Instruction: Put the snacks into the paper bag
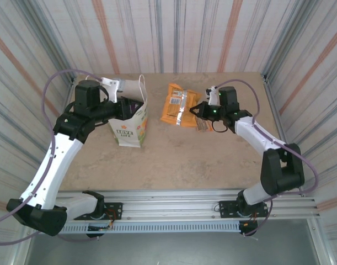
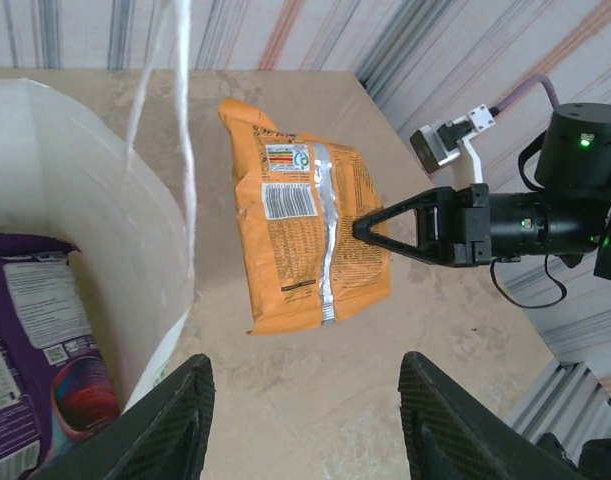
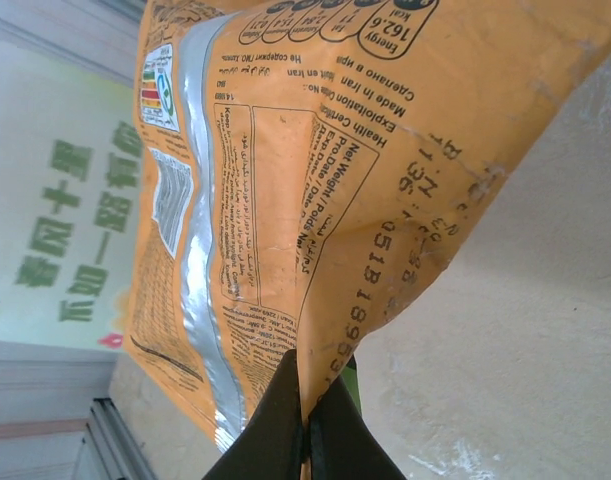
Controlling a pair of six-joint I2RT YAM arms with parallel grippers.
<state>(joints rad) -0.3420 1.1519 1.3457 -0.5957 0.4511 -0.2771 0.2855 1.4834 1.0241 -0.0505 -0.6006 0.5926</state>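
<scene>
Two end effectors are mine to report, and I start at the left edge of the worktop (image 1: pixel 174 165). My left end effector (image 1: pixel 124 108) hangs over the open top of the paper bag (image 1: pixel 129 130). Its fingers (image 2: pixel 175 420) are about half open and hold nothing. The paper bag stands upright in the left half of the worktop, toward the far edge. It is white, with green print on the side that faces the near edge. One thin handle (image 2: pixel 185 110) rises from its rim on the side toward the middle. In my left wrist view I look down past the white wall of the bag, and a purple packet (image 2: pixel 35 350) lies inside it.

Right of the bag, near the middle of the far edge, is the orange packet (image 1: pixel 178 105). Its back faces up, with a silver seam running along its length and a barcode near one end. My right end effector (image 1: pixel 197 112) is clamped on the right-hand edge of this packet, fingers (image 3: pixel 285 430) pressed together with the foil pinched between them. From the left wrist view the pinched edge looks raised off the worktop. I cannot tell whether the far end of the packet is touching the surface. In my right wrist view the packet stands between me and the bag, whose green print shows behind it.

Just toward the near edge from my right end effector a small brown bar (image 1: pixel 202 126) lies flat on the worktop, too small to read.
</scene>
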